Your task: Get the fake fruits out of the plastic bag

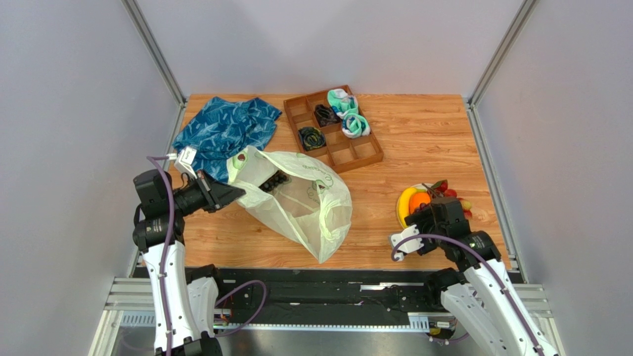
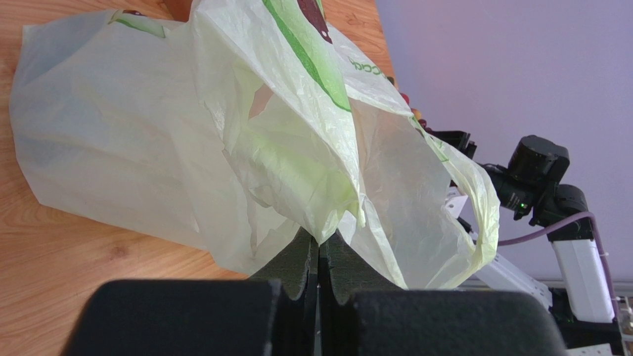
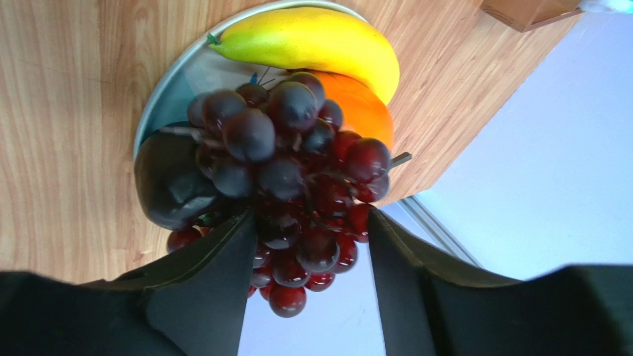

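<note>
The plastic bag [image 1: 301,204] lies mid-table with its mouth raised at the left. My left gripper [image 1: 232,194] is shut on the bag's edge, and the film is pinched between the pads in the left wrist view [image 2: 319,243]. A dark lumpy thing [image 1: 276,180] shows inside the bag's mouth; I cannot tell what it is. At the right a plate [image 3: 169,83] holds the banana [image 3: 312,41], orange [image 3: 365,111], dark purple grape bunch [image 3: 271,133], red grape bunch [image 3: 327,241] and dark round fruit [image 3: 167,182]. My right gripper [image 3: 312,226] is open, with its fingers on either side of the grapes.
A wooden compartment tray [image 1: 351,154] at the back holds teal-white socks [image 1: 349,113] and dark rolled socks [image 1: 325,115]. A blue patterned cloth [image 1: 226,127] lies at the back left. The fruit plate [image 1: 401,194] sits near the right edge. Grey walls enclose the table.
</note>
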Controlling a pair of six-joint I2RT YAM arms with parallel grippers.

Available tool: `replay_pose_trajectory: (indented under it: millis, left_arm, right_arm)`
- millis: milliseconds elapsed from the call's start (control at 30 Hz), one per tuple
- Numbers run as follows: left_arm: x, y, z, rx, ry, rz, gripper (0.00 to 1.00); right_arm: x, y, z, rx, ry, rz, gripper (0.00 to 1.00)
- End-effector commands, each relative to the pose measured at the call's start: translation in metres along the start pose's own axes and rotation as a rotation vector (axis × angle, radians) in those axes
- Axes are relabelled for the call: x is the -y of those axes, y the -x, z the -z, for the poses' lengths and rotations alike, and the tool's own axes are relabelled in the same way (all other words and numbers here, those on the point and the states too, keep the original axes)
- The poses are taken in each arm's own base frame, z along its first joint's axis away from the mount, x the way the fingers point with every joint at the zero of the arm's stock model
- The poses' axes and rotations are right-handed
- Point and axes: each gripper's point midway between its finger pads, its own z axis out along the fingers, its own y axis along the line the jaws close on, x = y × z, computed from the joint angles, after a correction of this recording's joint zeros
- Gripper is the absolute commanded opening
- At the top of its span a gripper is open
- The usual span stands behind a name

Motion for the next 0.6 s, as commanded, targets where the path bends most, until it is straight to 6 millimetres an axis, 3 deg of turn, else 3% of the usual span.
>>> replay_pose_trajectory:
  millis: [0,200,333,433,533,567]
  left_arm:
    - [0.008,0.004,0.004,0.015,-0.007,-0.046,0.0]
    - [0.009,0.003,0.005,0.016,-0.009,-0.048,0.0]
    - [0.009,0.001,0.005,0.016,-0.009,-0.051,0.0]
    - [0.01,0.001,0.005,0.016,-0.012,-0.054,0.0]
    - [0.011,0.0,0.005,0.013,-0.017,-0.05,0.0]
    - [0.011,0.0,0.006,0.014,-0.017,-0.051,0.0]
  right_arm:
    - [0.021,-0.001,0.005,-0.001,-0.071,0.006,0.66]
    - [0.031,-0.002,0.015,0.011,-0.067,-0.044,0.7]
    - [0.026,0.008,0.038,0.085,0.034,-0.055,0.73]
    - [0.025,0.012,0.044,0.109,0.078,-0.066,0.74]
    - [0.045,0.024,0.062,0.194,0.031,-0.067,0.75]
    - [0.064,0.028,0.076,0.225,-0.026,-0.068,0.76]
